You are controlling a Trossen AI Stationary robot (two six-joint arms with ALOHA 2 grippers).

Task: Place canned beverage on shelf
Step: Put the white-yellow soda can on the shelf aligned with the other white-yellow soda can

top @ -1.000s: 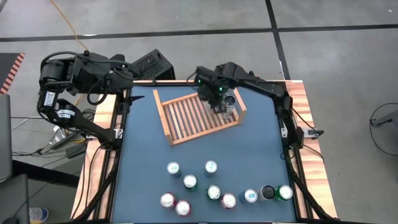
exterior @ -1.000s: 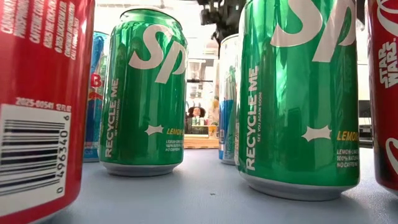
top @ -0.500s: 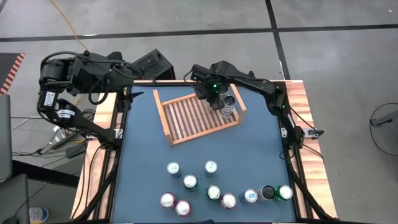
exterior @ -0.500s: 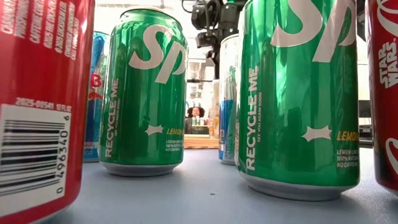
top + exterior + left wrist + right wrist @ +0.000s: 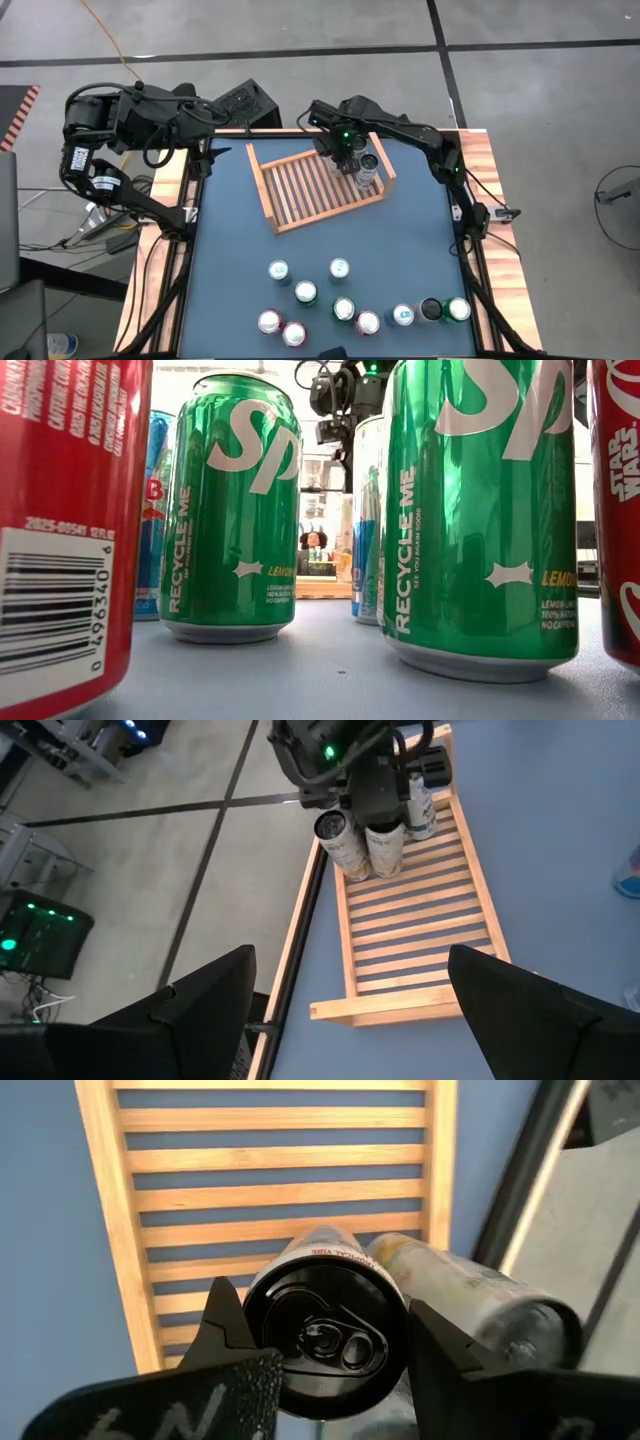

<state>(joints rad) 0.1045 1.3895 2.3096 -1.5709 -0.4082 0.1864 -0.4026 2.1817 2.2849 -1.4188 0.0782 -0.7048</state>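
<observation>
The left gripper (image 5: 345,1010) waits wide open off the table's far-left corner; the right gripper (image 5: 325,1345) has shifted slightly left, still clasping the can (image 5: 325,1335) above the shelf (image 5: 300,190), beside two cans (image 5: 345,845) at its far-right end; lowering looks next

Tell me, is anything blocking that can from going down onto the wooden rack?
Nothing visible blocks it. The right gripper holds the can over bare slats of the shelf. A second can already stands close beside it, near the corner, not underneath.
</observation>
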